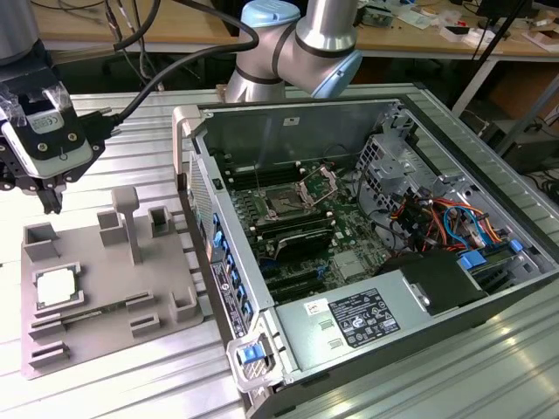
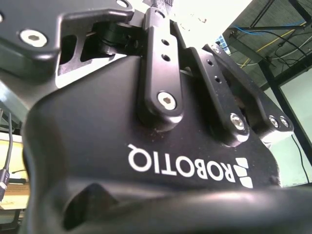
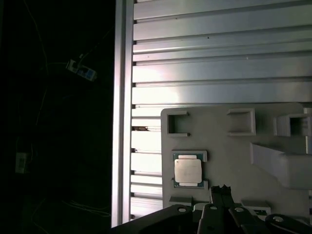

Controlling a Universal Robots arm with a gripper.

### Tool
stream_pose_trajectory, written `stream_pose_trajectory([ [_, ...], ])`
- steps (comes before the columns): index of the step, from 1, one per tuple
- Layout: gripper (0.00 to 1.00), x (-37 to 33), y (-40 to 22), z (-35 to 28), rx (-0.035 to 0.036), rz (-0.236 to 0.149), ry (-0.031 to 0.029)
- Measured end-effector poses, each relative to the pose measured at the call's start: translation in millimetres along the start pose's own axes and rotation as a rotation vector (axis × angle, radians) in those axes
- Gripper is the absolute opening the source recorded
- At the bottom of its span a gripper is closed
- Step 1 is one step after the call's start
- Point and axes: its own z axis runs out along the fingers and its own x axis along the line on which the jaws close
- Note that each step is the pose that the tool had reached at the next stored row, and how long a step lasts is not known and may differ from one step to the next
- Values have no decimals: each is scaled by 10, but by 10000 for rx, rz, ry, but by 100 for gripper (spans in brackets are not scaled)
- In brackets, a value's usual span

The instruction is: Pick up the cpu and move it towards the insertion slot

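The cpu (image 1: 54, 286) is a pale silver square with a thin green rim. It lies flat in a recess of the grey tray (image 1: 113, 297) at the exterior view's left, and the first wrist view also shows the cpu (image 3: 188, 171). My gripper (image 1: 52, 202) hangs above the tray's far corner, well above and behind the chip. Its dark fingertips look shut with nothing between them, as also seen on the gripper (image 3: 222, 191) in the first wrist view. The insertion slot (image 1: 285, 206) has a dark centre and a raised metal bracket. It sits on the motherboard inside the open computer case.
The computer case (image 1: 188, 131) stands to the tray's right in the exterior view, its wall between tray and motherboard. Raised blocks and a tall post (image 1: 131, 223) stand on the tray. Everything rests on a ribbed aluminium table (image 3: 219, 58). Cables (image 1: 437, 214) crowd the case's right side.
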Motion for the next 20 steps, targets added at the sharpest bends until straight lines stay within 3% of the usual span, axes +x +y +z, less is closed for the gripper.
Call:
stream_pose_trajectory([
  [20, 11, 3, -1, 38, 0, 0, 0],
])
